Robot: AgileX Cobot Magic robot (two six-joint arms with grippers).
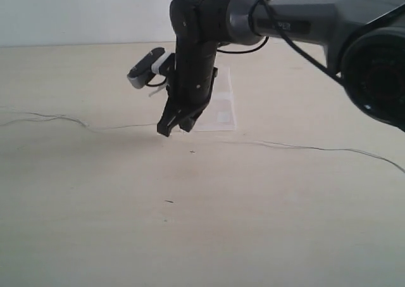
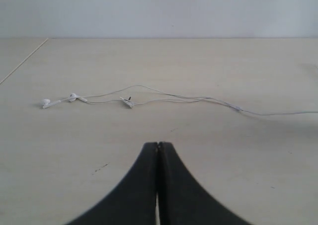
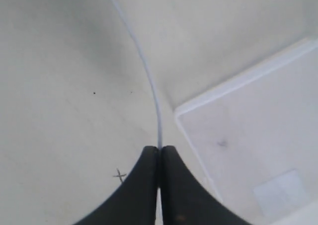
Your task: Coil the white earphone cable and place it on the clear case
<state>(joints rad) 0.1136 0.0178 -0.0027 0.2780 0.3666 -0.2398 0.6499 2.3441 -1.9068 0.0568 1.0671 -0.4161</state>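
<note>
Right gripper (image 3: 159, 148) is pinched fully together on the thin white earphone cable (image 3: 144, 66); the wire comes straight out from between its fingertips. In the exterior view this gripper is tip-down at the pale wooden bench (image 1: 190, 223), near the middle, on a black arm (image 1: 304, 21) reaching in from the right. The cable lies uncoiled and stretched flat across the bench from the left edge to the right edge, meeting the gripper on the way.

The clear flat rectangular plastic case (image 1: 221, 113) lies flat on the bench just beside the right gripper and is partly hidden behind it. The cable is on the bench, not on the case. In the right wrist view a case corner sits just beside the fingertips, and a whitish square mark (image 3: 280, 192) shows on the case.

Left gripper (image 2: 158, 145) is closed completely with nothing between its fingers, well apart from the cable. In the left wrist view, two small white earbuds (image 2: 73, 97) lie at one end of the cable, with loose doubled strands trailing off along the bench.
</note>
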